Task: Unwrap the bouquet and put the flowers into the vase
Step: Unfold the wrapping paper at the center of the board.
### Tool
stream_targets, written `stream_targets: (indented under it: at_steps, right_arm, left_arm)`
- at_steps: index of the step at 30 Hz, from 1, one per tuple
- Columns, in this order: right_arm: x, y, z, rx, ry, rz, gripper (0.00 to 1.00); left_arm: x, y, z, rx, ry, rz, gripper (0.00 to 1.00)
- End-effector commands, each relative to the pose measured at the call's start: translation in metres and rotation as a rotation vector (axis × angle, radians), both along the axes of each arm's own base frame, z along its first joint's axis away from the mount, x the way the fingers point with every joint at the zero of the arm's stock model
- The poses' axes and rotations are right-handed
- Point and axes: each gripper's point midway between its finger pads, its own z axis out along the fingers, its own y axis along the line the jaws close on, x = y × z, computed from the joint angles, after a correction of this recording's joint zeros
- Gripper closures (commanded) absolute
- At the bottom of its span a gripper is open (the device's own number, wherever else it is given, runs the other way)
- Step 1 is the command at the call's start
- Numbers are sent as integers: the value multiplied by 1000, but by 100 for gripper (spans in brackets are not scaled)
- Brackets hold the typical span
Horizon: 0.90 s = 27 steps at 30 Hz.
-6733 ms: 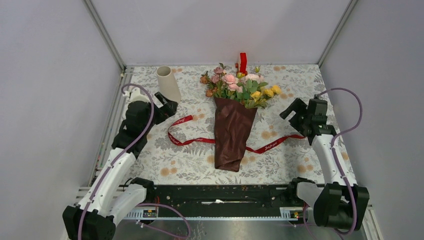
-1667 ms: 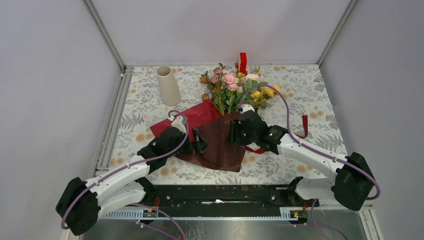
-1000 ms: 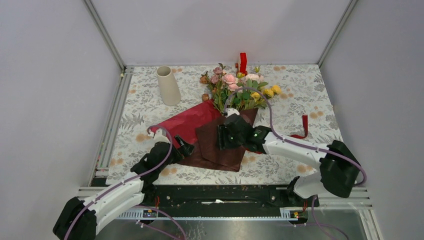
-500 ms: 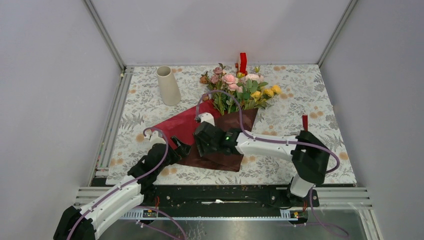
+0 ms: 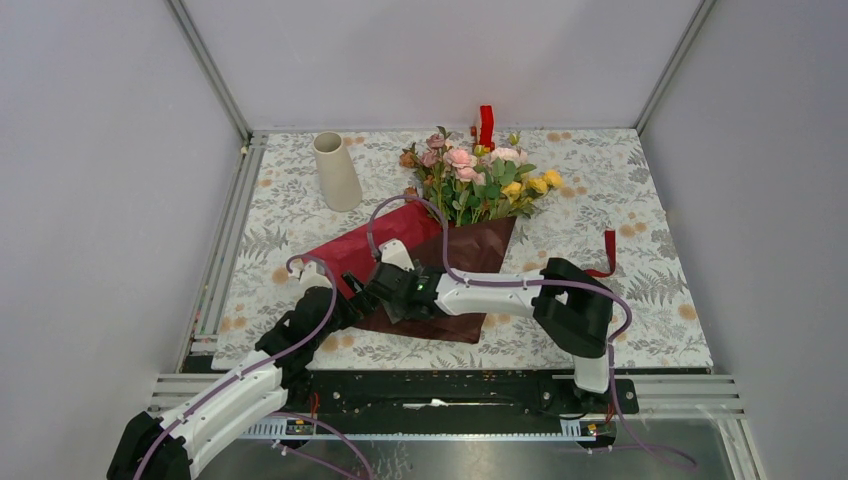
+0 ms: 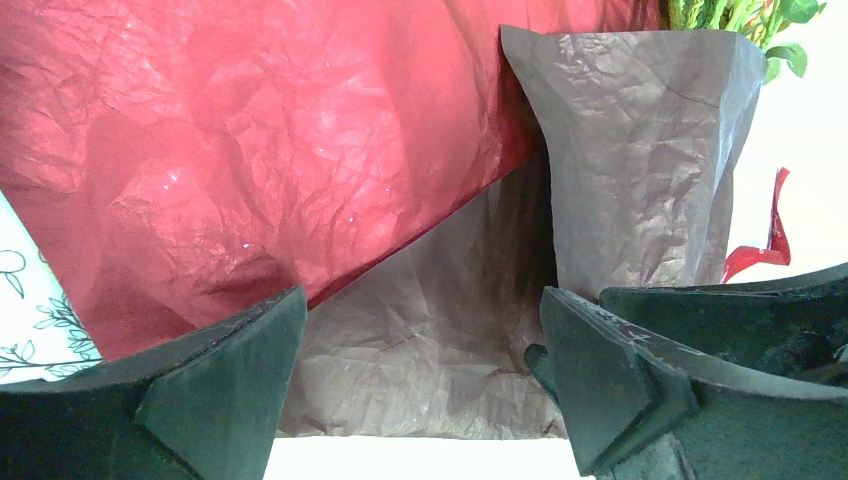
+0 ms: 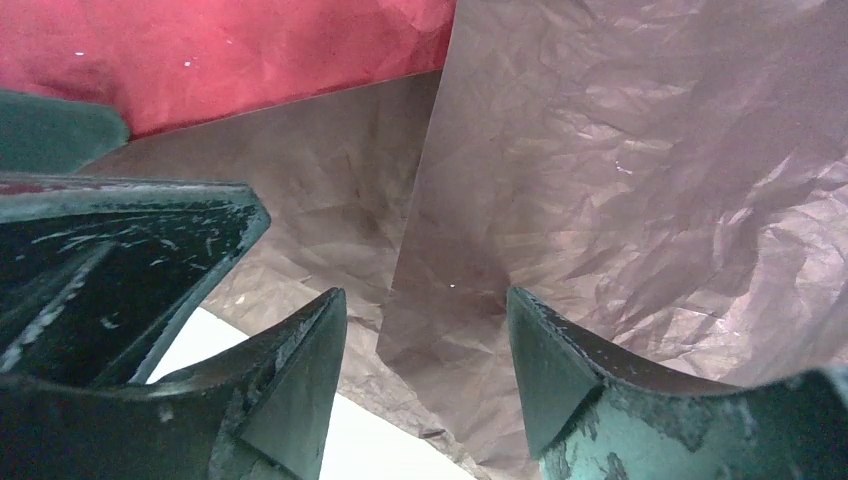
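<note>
The bouquet lies on the table, its flowers (image 5: 480, 182) pointing to the back. Its wrapping paper is spread open below them, a red sheet (image 5: 365, 248) on the left and a brown flap (image 5: 478, 250) on the right. The cream vase (image 5: 336, 172) stands upright at the back left. My left gripper (image 5: 352, 300) (image 6: 420, 375) is open, low over the brown paper (image 6: 440, 330) at its near left corner. My right gripper (image 5: 388, 290) (image 7: 425, 375) is open right beside it, with a folded edge of the brown paper (image 7: 600, 200) under its jaws. Neither holds anything.
A red ribbon (image 5: 606, 252) lies on the right of the tablecloth. A small red block (image 5: 486, 124) stands behind the flowers at the back wall. The right arm stretches leftward across the near part of the paper.
My right gripper has swept left across the brown paper to the left gripper, its jaws now less open. The left gripper has drawn back slightly and stayed open.
</note>
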Motion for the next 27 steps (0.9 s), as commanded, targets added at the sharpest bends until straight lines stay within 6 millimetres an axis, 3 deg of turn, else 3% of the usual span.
stream_targets:
  at_steps: [1,11,15,24,27]
  right_arm:
    - [11,1,7,-53,-85,-19,35]
    - [23,-15,9,-125,-175,-63,49]
    - [24,-18,13,-121,-185,-75,61]
    - [22,-22,22,-79,-190,-103,99]
    - [18,-17,21,-47,-167,-102,100]
  left_arm:
    - [0,2,-3,3,4,8,1]
    - [2,2,-3,5,5,10,1]
    - [2,2,-2,3,4,13,1]
    - [2,2,-4,2,7,16,1]
    - [2,3,-4,0,8,17,1]
